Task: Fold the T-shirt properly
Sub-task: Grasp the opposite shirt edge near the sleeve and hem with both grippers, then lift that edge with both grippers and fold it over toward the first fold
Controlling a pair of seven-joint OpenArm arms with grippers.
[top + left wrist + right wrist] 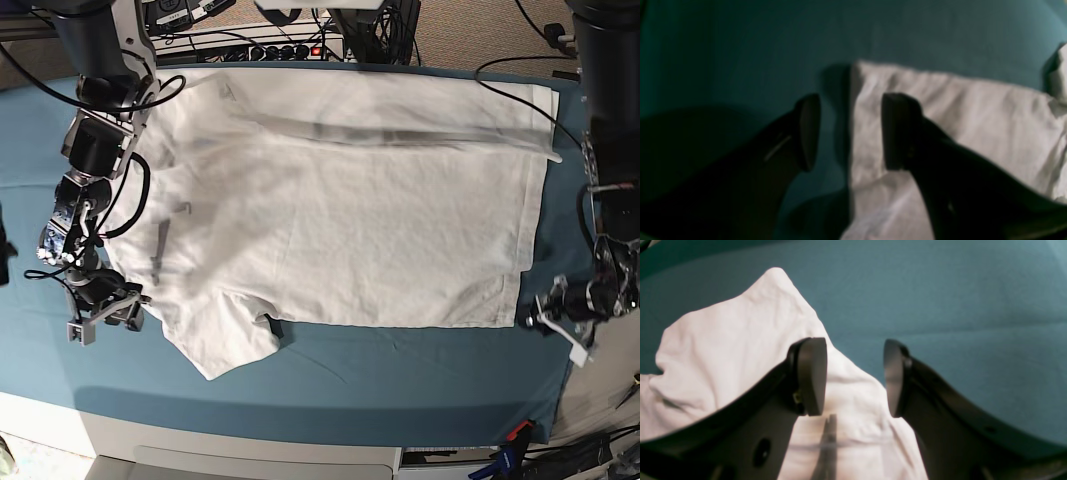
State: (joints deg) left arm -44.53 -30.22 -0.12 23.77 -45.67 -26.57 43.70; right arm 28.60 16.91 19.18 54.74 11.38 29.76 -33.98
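The white T-shirt lies spread flat on the teal cloth, collar toward the base view's left, hem toward its right. My left gripper is open at the hem's near corner. In the left wrist view one finger hangs over the T-shirt and the other over teal cloth, with the shirt's edge between them. My right gripper is open by the near sleeve. In the right wrist view it stands just above the T-shirt, whose sleeve edge runs between the fingers. Neither holds anything.
Cables and electronics line the table's far edge. The table's white front edge runs along the bottom. Small tools lie at the front right corner. Teal cloth shows in front of the shirt.
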